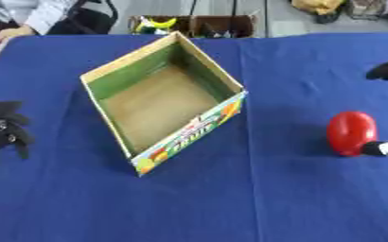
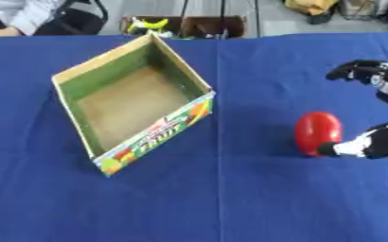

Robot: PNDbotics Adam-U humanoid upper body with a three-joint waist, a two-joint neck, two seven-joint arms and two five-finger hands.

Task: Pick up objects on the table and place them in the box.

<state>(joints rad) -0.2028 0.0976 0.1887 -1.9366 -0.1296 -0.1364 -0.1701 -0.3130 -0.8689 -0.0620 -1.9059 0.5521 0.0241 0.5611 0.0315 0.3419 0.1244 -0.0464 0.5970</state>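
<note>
Deep blue tablecloth (image 1: 296, 198), tan cardboard box (image 1: 114, 66) with green inner walls and a multicoloured fruit print outside, glossy red rounded object (image 2: 317, 133), black left hand (image 1: 5, 126), black right hand (image 2: 361, 71)

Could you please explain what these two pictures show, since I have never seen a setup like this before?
Both pictures come from one stereo camera in a humanoid robot's head, looking down at its work: the left eye view and the right eye view, taken at the same moment, so they nearly match. A person steers the robot.

On the blue tablecloth stands an open cardboard box with fruit printed on its side; nothing shows inside it. To its right lies a red rounded object, which the robot is meant to put in the box.

The right robot hand, black with a white part, is touching the red object's near side; whether it grips it cannot be told. The black shape above it is part of the same hand. The left robot hand shows at the left edge, fingers curled, holding nothing.
</note>
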